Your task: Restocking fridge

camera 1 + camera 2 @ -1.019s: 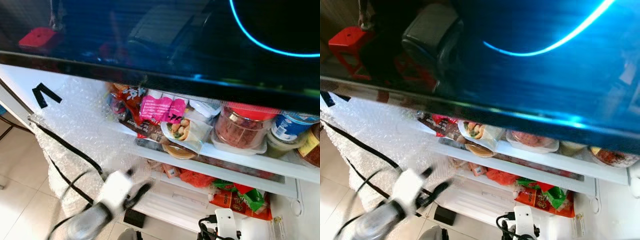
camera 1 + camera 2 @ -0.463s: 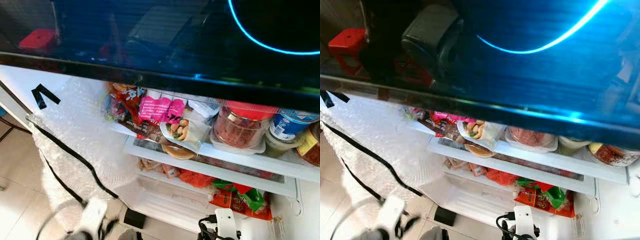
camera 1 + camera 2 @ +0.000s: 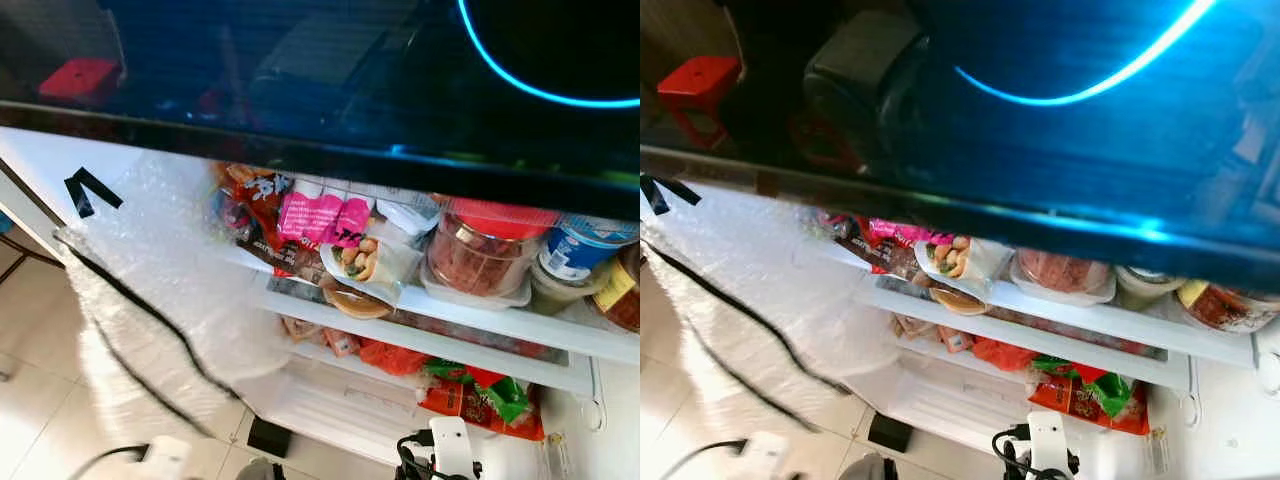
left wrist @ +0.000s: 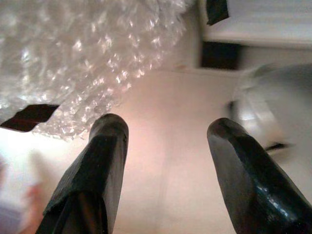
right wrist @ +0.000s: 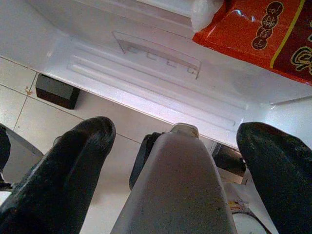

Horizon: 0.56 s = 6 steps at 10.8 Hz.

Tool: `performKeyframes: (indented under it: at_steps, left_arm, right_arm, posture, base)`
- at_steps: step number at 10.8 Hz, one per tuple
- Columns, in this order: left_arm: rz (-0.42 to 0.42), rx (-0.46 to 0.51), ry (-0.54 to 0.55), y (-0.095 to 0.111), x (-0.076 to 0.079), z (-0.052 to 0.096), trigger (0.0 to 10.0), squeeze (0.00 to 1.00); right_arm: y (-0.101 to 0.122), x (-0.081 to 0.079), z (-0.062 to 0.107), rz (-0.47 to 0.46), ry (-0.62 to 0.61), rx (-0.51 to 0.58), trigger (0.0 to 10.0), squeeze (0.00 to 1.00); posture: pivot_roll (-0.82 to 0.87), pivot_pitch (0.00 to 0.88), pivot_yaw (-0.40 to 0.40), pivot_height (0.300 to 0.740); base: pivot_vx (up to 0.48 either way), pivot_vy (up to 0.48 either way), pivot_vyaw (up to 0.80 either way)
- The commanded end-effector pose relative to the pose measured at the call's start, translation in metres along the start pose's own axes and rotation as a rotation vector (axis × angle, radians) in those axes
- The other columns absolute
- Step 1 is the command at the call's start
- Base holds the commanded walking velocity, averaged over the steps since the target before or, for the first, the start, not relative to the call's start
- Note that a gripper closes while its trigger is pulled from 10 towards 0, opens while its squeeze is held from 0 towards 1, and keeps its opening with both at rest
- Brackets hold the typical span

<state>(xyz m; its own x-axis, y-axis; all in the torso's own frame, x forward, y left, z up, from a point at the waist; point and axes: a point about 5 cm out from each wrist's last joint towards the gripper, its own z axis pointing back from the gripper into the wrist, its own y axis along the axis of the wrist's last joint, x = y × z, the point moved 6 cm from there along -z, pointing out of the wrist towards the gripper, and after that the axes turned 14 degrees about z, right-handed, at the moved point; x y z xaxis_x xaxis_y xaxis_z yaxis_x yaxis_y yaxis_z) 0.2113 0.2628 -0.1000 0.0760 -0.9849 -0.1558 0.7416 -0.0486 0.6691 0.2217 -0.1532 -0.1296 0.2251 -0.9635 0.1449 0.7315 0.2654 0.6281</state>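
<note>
The fridge stands open below a dark glossy front [image 3: 330, 90]. Its shelf [image 3: 440, 335] holds pink packets [image 3: 322, 217], a wrapped sandwich roll [image 3: 365, 262], a red-lidded jar [image 3: 482, 255] and a blue-and-white tub [image 3: 578, 252]. Red and green packets [image 3: 480, 392] lie in the white compartment below. My left gripper [image 4: 165, 161] is open and empty, low over the tiled floor beside the bubble wrap; its white wrist [image 3: 160, 455] shows blurred at the lower left. My right gripper [image 5: 178, 134] is open in front of the fridge's bottom ledge, with a grey rounded part [image 5: 180, 190] between its fingers.
Bubble wrap [image 3: 160, 270] with black tape covers the open door on the left. A small black block [image 3: 268, 437] sits on the floor at the fridge's foot. An orange-red packet [image 5: 253, 34] lies above the white bottom ledge [image 5: 146, 78]. Pale tiled floor lies to the left.
My left arm has dropped from beside the bubble wrap to the lower left corner. The bubble wrap and its black strip are now blurred. The right arm has stayed still.
</note>
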Motion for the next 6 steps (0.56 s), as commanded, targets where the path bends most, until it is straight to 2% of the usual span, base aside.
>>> performKeyframes:
  at_steps: [1, 2, 3, 4, 5, 6]
  left_arm:
    - [-0.018, -0.041, 0.076, -0.017, -0.020, 0.004, 10.0, 0.00]
    - [-0.017, -0.070, 0.175, -0.027, -0.046, 0.008, 10.0, 0.00]
    - [0.053, -0.111, 0.194, -0.040, -0.052, 0.010, 10.0, 0.00]
    - [0.087, -0.162, 0.154, -0.053, -0.045, 0.011, 10.0, 0.00]
    - [0.022, -0.235, 0.040, -0.067, -0.021, 0.010, 10.0, 0.00]
    - [-0.029, -0.242, -0.017, -0.068, -0.007, 0.008, 10.0, 0.00]
  right_arm:
    - [-0.045, -0.022, 0.011, -0.021, 0.060, -0.143, 10.0, 0.00]
    - [-0.044, -0.022, 0.010, -0.021, 0.059, -0.143, 10.0, 0.00]
    - [-0.044, -0.022, 0.010, -0.020, 0.061, -0.142, 10.0, 0.00]
    - [-0.043, -0.022, 0.010, -0.018, 0.064, -0.142, 10.0, 0.00]
    - [-0.043, -0.022, 0.010, -0.016, 0.063, -0.141, 10.0, 0.00]
    - [-0.044, -0.021, 0.010, -0.016, 0.062, -0.142, 10.0, 0.00]
  posture:
    - [-0.04, 0.185, 0.071, 0.664]
    - [-0.03, 0.186, 0.069, 0.664]
    - [-0.03, 0.184, 0.065, 0.664]
    - [-0.02, 0.184, 0.059, 0.664]
    - [-0.03, 0.181, 0.058, 0.664]
    - [-0.03, 0.179, 0.060, 0.664]
  base:
    - [0.000, 0.000, 0.00]
    - [0.000, 0.000, 0.00]
    - [0.000, 0.000, 0.00]
    - [0.000, 0.000, 0.00]
    - [0.000, 0.000, 0.00]
    - [0.000, 0.000, 0.00]
